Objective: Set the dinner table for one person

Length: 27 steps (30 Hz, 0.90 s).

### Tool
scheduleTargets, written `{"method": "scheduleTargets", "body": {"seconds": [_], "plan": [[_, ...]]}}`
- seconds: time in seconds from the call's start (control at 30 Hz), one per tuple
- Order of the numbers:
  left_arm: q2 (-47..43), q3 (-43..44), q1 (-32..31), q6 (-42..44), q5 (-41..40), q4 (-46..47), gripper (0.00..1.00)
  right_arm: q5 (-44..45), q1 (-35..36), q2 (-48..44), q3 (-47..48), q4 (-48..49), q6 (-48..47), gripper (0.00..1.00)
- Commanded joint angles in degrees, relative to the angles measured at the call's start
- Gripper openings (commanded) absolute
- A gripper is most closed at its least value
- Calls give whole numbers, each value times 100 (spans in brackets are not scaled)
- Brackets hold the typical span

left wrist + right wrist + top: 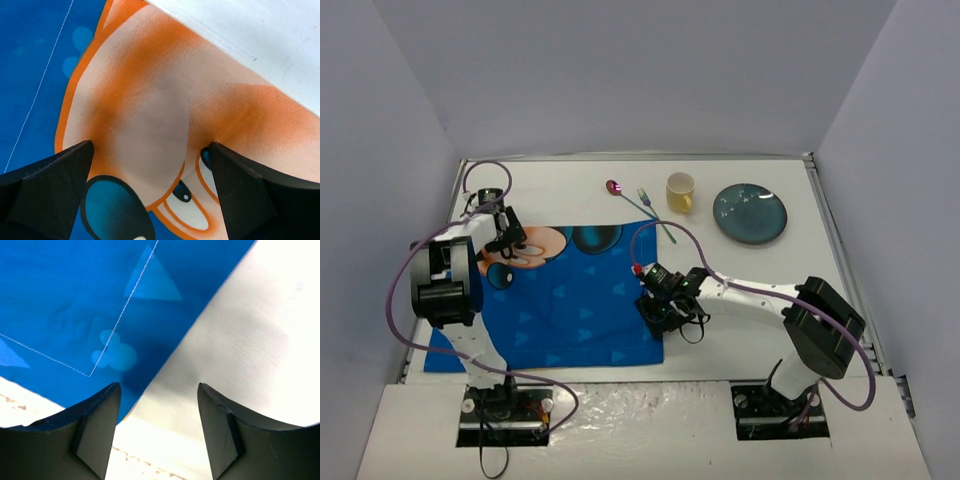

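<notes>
My left fingers (50,185) are fully open over the placemat (150,100), holding nothing. My right fingers (95,425) are partly open and empty, straddling the placemat's edge on the bench (260,340).

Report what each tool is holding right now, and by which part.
Nothing is held. The left tool hangs open over the blue cartoon-printed cloth placemat; the right tool stands open astride that placemat's right edge, not closed on it.

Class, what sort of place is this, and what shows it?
Probably a robot test booth: plain walls enclose the dinner table, a left arm and right arm are mounted at its near edge.
</notes>
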Motion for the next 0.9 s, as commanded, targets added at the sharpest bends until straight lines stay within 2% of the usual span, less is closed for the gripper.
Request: {"method": "scheduleTargets", "body": {"seconds": [0.0,0.07,0.17,0.27,0.4,0.63,0.87], "plan": [[-778,336,10,66,-52,-262,97,607,39,-643,1010,-237,-108,60],[-953,384,0,106,-33,-322,97,802,29,-689,1215,-202,-261,60],[-1758,330,-140,233,26,-392,97,828,-121,-482,1784,276,-561,60],[-2080,152,-284,304,270,-246,97,283,-413,-73,2036,770,-640,59],[-1798,-11,-319,296,383,-83,97,-149,-690,505,2185,1597,-607,59],[-815,227,-244,274,229,-31,97,-514,-1193,1358,2100,2785,-426,59],[-160,350,-138,276,104,-97,97,-442,-1410,1893,1350,3603,-26,59]]}}
